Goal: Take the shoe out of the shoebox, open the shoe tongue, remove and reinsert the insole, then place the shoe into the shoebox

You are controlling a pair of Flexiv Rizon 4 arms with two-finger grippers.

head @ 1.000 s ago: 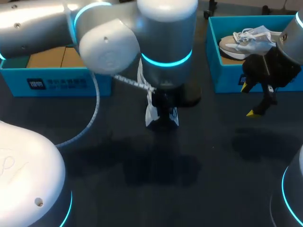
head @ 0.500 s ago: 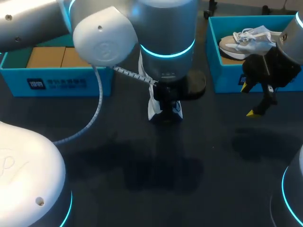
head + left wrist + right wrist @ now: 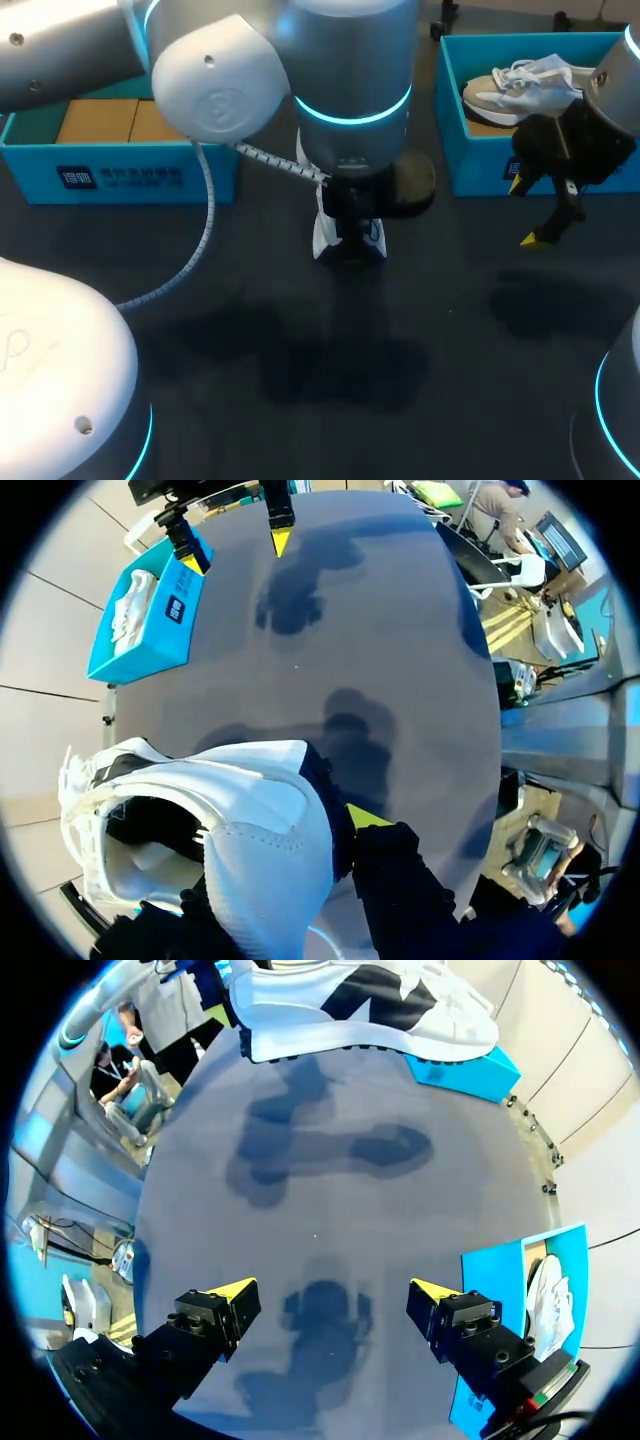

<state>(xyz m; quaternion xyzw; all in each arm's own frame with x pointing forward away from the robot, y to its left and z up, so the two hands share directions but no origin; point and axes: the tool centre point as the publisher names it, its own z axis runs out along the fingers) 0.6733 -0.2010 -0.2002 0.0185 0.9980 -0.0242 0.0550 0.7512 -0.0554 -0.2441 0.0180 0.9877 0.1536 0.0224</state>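
Surface (image 3: 300,400): catching the shoe's shadow, so the shoe is probably hanging clear of it.
Left hand (image 3: 348,222): gripping the shoe (image 3: 300,1005) by the rim of its opening over mid-surface. One yellow finger is pressing on the outside; the other is hiding, seemingly inside.
Shoe: hanging outside both boxes, side-on to the right hand, sole facing the surface.
Right hand (image 3: 332,1295): spreading wide and holding nothing, hovering just in front of the right box and well apart from the shoe.
Right box (image 3: 480,165): holding a second shoe (image 3: 520,85), laces showing.
Left box (image 3: 120,175): showing brown cardboard inside, with no shoe in the part showing.
Done: taking the shoe out is looking finished, judging by where it is hanging.
Unclear: a pale lining is showing inside the opening, but I am not managing to tell whether the tongue is pulled open or the insole has been out.
Left: likely opening the tongue, pulling and refitting the insole, then putting the shoe in the shoebox. The idle right hand is looking placed for that work.
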